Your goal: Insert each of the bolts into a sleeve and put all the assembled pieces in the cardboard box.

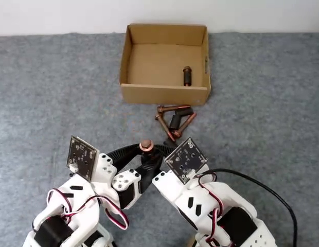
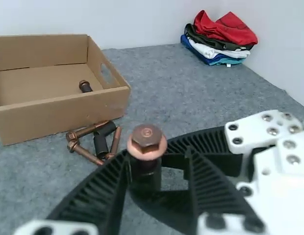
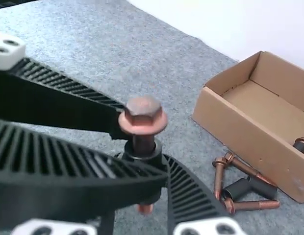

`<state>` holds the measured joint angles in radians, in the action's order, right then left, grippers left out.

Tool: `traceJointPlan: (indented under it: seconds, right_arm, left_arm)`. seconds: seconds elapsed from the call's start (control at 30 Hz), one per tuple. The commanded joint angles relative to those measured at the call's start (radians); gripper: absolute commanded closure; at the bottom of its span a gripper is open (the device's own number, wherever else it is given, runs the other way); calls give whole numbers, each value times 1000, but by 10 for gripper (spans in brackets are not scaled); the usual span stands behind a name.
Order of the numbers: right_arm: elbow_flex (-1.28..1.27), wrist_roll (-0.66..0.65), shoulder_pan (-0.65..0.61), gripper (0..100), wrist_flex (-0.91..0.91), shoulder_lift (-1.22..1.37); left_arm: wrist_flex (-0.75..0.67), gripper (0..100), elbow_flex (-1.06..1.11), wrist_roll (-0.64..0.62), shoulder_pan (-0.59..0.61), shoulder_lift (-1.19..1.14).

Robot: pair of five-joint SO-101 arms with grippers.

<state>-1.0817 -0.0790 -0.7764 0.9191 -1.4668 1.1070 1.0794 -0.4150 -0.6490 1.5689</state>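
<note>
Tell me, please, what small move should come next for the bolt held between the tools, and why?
Probably press the bolt a little further down: a strip of shank shows between its flange and the sleeve, though its tip already pokes out beneath, so it seems not fully seated.

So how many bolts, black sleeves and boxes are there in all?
Bolts: 5 (one held, one in the box, three loose)
Sleeves: 4 (one on the held bolt, one in the box, two loose)
Cardboard box: 1
Total: 10
</note>
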Motion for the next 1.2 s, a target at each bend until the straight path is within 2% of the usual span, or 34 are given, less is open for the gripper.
traceJointPlan:
  seconds: [0.0, 0.17, 0.37, 0.53, 0.8, 0.9, 1.03, 1.17]
  right_arm:
    - [66, -8, 18, 990, -33, -13]
    - [66, -8, 18, 990, -33, -13]
    - [66, -8, 18, 990, -33, -13]
    - [66, -8, 18, 990, -33, -13]
    - [66, -3, 19, 990, -33, -13]
    - [74, 11, 41, 990, -28, -10]
    - [133, 126, 182, 991, -5, 36]
    - [292, 229, 332, 991, 74, 202]
  left_arm:
    - [23, 812, 1, 20, -23, -9]
    - [26, 812, -50, 81, -12, -9]
    - [54, 812, -116, 141, 100, -11]
    - [107, 812, -153, 133, 121, -11]
    - [107, 813, -209, 133, 132, -9]
    - [101, 854, -217, 138, 213, -6]
    - [101, 1000, -176, 141, 367, -2]
    - [100, 997, -67, 146, 531, -2]
